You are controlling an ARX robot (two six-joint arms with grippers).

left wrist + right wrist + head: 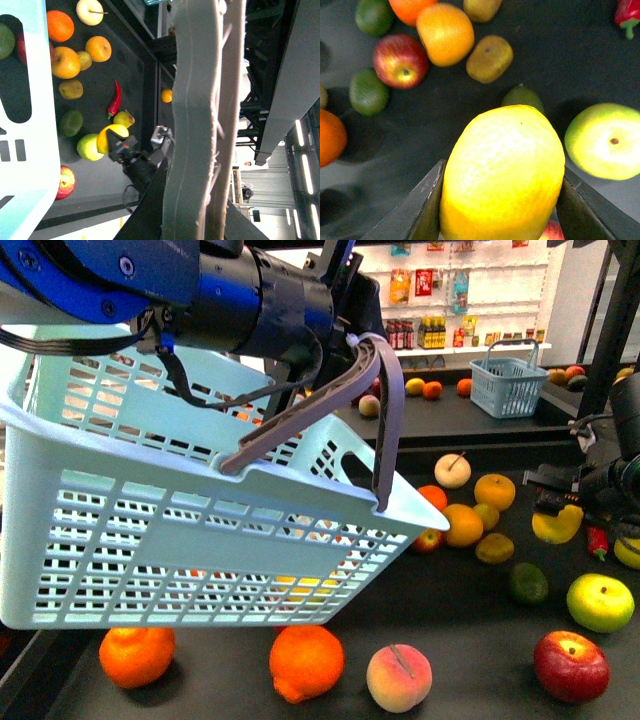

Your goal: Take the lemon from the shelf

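Observation:
The yellow lemon [502, 170] sits clamped between the two dark fingers of my right gripper [502, 210], lifted a little above the black tray of the shelf [560, 55]. In the front view the lemon [556, 527] and right gripper [558, 504] are at the right edge, over the shelf tray [470, 620]. My left gripper [335, 355] is shut on the grey basket handle [320, 405] and holds the pale blue basket [150, 540] tilted in the air at left. In the left wrist view the handle [195, 125] fills the middle and the lemon [106, 137] shows beyond.
Loose fruit covers the tray: oranges [305, 660], a peach [398, 677], a red apple [570, 665], a green apple [600, 602], a red chili [598, 540]. A small blue basket [508, 380] stands on the back tier. A black frame post [612, 330] rises at right.

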